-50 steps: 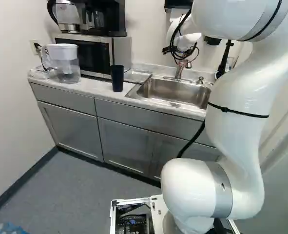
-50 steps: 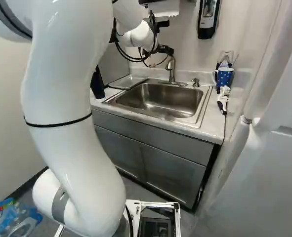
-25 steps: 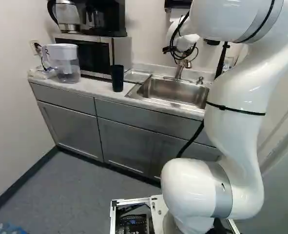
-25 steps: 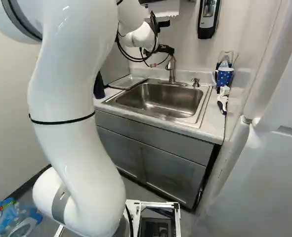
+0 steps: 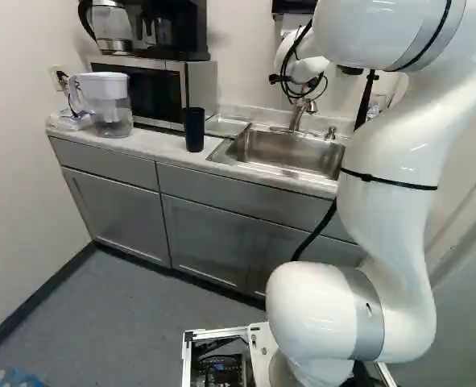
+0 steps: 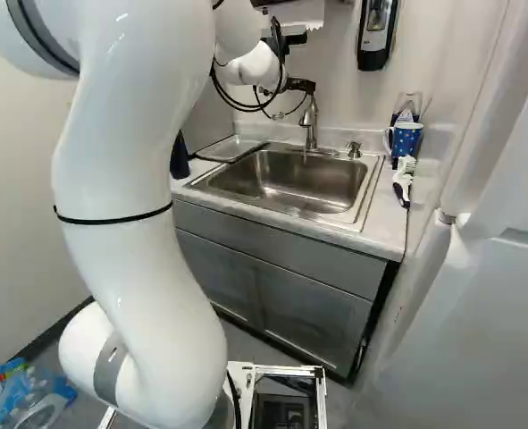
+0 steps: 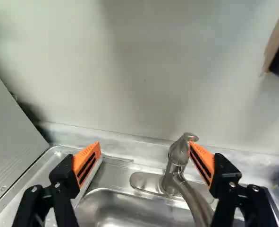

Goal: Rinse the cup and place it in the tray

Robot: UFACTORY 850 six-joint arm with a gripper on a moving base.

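Observation:
Black gripper [image 6: 299,87] is up at the top of the faucet [image 6: 311,125]. In the wrist view the gripper [image 7: 144,147] stands open, with nothing between its orange pads; one fingertip is at the faucet's handle [image 7: 179,151], perhaps touching it. Whether water runs I cannot tell. The dark blue cup [image 5: 194,129] stands upright on the counter, left of the sink [image 5: 290,153] and away from the gripper. Between the microwave and the sink lies the shallow metal tray [image 5: 225,126], seen also beside one finger as a tray edge [image 7: 33,171].
A water pitcher [image 5: 109,105] and a microwave [image 5: 157,90] stand left of the cup. Right of the sink are a blue dotted mug [image 6: 406,138] and a brush [image 6: 404,177]. A soap dispenser [image 6: 377,31] hangs on the wall, behind the sink.
My upper arm has shifted a little, leftward in the left base view and rightward in the right base view. The cup, tray and base have stayed put.

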